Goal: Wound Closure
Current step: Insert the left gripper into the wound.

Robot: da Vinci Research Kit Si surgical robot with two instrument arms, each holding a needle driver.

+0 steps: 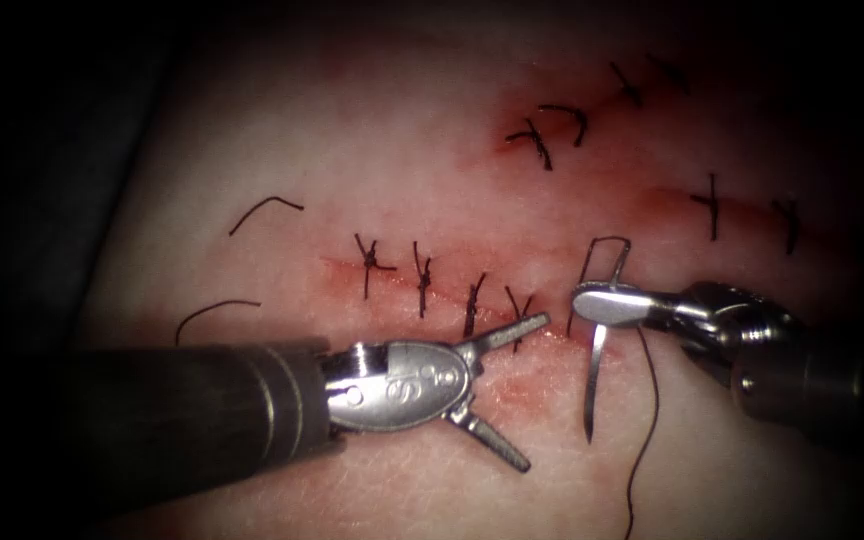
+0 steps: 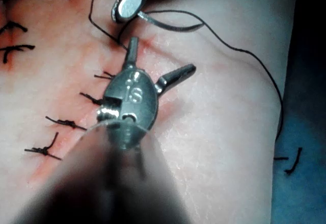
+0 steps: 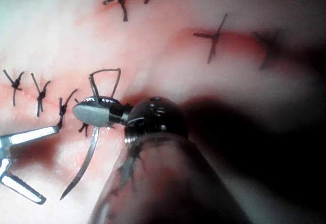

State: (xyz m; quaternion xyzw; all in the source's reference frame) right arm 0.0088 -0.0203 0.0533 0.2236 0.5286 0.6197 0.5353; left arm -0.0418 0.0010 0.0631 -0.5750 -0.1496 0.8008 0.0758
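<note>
The tissue [image 1: 372, 150] carries a cut [image 1: 342, 265] closed by several dark stitches [image 1: 422, 282]. At the right end of that row my right tool [image 1: 584, 298] is shut on the curved needle [image 1: 594, 380] near its rear end. The needle hangs free of the tissue with its tip pointing down the picture. Thread [image 1: 652, 400] loops above the jaws and trails downward. My left tool [image 1: 538, 392] stands open just left of the needle, one jaw over the last stitch, holding nothing. In the wrist views I see the needle [image 3: 84, 163], the right tool [image 2: 118, 14] and the left tool [image 2: 163, 53].
Two more stitched cuts lie at the upper right [image 1: 552, 130] and the right [image 1: 712, 205]. Loose cut ends of thread [image 1: 267, 207] rest on the tissue at the left. A patch of red fluid [image 1: 512, 390] stains the tissue between the left tool's jaws.
</note>
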